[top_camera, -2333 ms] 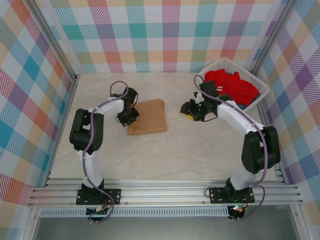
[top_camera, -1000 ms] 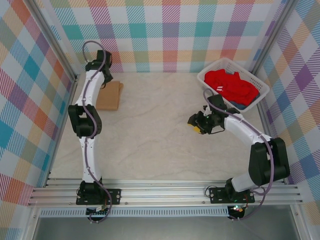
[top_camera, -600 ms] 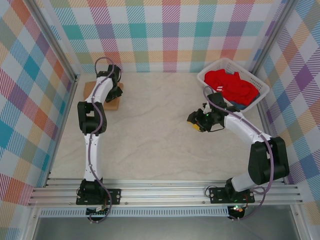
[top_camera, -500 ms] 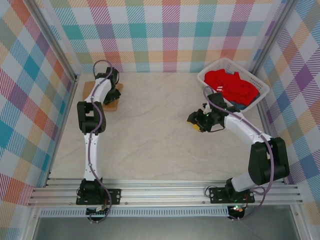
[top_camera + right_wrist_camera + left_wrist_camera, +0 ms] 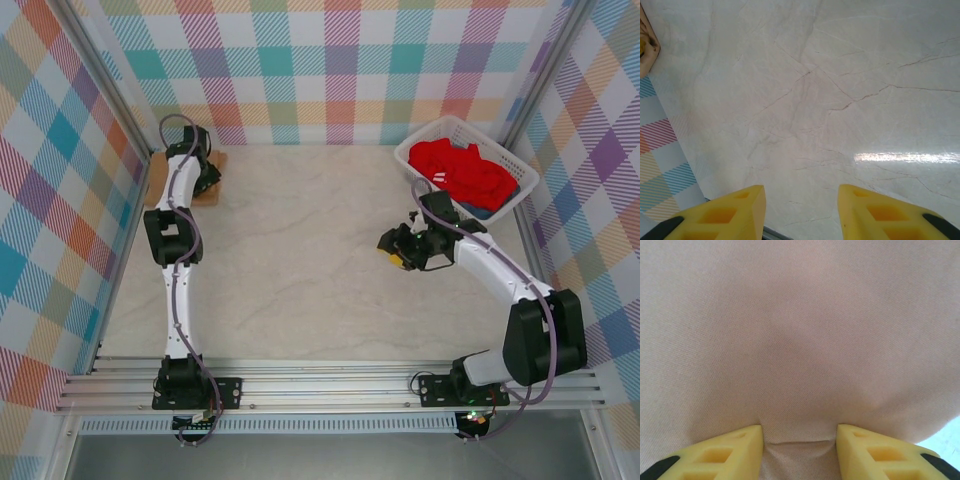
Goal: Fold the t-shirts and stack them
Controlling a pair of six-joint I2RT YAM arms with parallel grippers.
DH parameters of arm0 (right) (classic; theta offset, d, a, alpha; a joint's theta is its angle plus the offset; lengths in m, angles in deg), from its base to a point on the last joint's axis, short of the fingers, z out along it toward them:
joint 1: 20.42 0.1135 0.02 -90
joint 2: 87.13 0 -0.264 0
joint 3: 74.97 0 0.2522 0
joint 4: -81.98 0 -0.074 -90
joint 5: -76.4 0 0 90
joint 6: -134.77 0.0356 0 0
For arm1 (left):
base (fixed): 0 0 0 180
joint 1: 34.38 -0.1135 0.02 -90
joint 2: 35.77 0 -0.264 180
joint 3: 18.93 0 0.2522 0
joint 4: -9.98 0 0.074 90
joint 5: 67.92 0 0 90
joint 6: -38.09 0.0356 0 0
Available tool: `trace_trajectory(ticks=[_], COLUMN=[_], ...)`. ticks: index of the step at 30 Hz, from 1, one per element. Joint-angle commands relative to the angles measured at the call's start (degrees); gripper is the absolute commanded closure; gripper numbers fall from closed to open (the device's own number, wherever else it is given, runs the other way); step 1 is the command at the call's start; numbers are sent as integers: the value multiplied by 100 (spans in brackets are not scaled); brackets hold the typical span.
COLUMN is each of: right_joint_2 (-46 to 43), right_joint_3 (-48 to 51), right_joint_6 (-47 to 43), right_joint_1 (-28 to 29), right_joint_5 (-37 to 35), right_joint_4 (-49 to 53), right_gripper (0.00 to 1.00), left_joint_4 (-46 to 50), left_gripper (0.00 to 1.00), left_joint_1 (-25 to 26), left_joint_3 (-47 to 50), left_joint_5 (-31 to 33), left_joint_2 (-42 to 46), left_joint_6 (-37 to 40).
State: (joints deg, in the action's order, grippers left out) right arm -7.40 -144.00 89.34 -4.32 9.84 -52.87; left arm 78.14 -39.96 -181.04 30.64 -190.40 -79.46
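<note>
Top external, tan-orange t-shirt (image 5: pixel 216 160) dragged farther left

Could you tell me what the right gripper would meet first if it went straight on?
Most likely the bare table top, straight ahead of the open right gripper; nothing shows in between, though depth is unclear.

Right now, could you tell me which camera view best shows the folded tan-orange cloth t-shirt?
Top external: the tan-orange cloth t-shirt lies in the table's far-left corner, partly under the left arm. Left wrist gives featureless close-up cloth; right wrist, perhaps a sliver.
</note>
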Motion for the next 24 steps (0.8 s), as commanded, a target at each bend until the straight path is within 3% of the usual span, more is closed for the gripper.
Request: trace_trajectory(ticks=[1,7,12,13,14,18,22,24], right_joint_2=[-191,-142,-213,-256,-293,-726,-1136,-1239], right_joint_3=[104,-2,-333,-449,-543,-772,-1035,-1146], right_joint_6=[51,-29,-293,-377,-462,-748,-1010,-1069], right_joint_1=[-20,-19,-27,-23,-28,-28,-36,-49], right_joint_5=[-20,-78,-648,-797,-905,-1692,-2775,-3456], right_joint_4=[213,215,213,184,147,-110,149,477], right_gripper=[58,56,49,45,2,0,0,0], left_joint_4=[-274,-201,-137,-157,-258,-1634,-3003,-3194], left_gripper=[57,52,42,22,1,0,0,0], left_joint_1=[-64,13,360,441,499,656,749,781], left_joint_3=[-59,-85,-97,16,255,2726,5600,6659], left_joint_5=[-481,-653,-424,-444,-497,-539,-18,389], left_joint_2=[-313,16,1082,1399,1721,3766,5939,6857], left_joint_6=[269,121,-203,-224,-239,-574,-607,-707])
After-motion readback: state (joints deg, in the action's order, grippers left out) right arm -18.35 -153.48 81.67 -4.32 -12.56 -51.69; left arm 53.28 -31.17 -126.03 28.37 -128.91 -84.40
